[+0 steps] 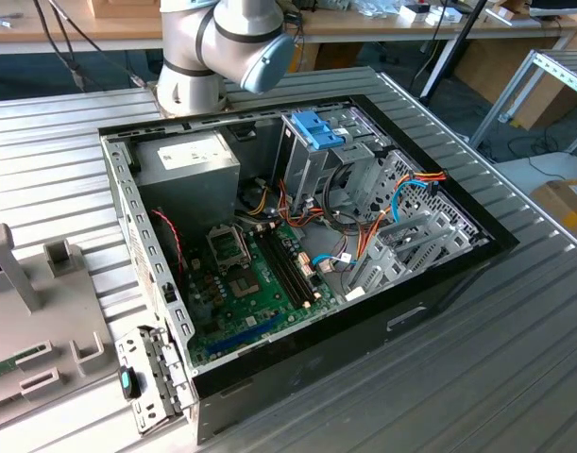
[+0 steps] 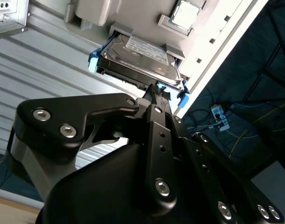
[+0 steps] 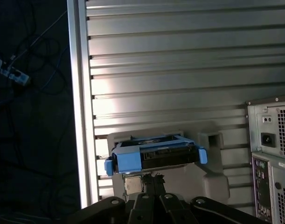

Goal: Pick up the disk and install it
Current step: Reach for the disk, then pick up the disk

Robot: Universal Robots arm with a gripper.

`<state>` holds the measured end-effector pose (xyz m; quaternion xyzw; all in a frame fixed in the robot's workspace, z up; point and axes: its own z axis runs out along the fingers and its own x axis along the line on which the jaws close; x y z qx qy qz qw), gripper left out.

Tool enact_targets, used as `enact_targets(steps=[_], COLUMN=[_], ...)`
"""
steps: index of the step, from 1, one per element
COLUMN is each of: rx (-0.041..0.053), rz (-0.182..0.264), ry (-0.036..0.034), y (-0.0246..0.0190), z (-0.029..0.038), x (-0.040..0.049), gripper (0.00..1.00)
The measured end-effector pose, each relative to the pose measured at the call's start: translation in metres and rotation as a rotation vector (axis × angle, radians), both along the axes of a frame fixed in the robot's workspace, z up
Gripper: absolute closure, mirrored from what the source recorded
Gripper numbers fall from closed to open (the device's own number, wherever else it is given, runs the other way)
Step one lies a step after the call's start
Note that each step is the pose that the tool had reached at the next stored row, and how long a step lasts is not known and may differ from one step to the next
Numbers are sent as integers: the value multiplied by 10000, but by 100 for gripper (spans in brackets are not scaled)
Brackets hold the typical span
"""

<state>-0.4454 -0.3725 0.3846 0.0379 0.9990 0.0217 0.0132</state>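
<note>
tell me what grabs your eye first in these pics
The open computer case sits mid-frame in the exterior view, with a green motherboard on its floor and a blue-tabbed cage at its far side. In both wrist views the blue-railed disk lies in a grey holder near the edge of the ribbed table, with the gripper close in front of it.

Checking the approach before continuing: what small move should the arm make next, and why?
Probably a short, slow advance straight toward the disk. In the first wrist view the gripper points at the middle of its near edge, and the disk lies in its grey holder.
</note>
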Motion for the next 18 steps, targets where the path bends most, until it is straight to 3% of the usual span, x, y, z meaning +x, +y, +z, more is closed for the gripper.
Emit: enact_targets(steps=[4, 6, 18], rx=[0, -2, -32], rz=[-1, 7, 7], ry=[0, -1, 1], y=[45, 74, 76], z=[-21, -36, -38], x=[-152, -153, -154], gripper=[89, 89, 89])
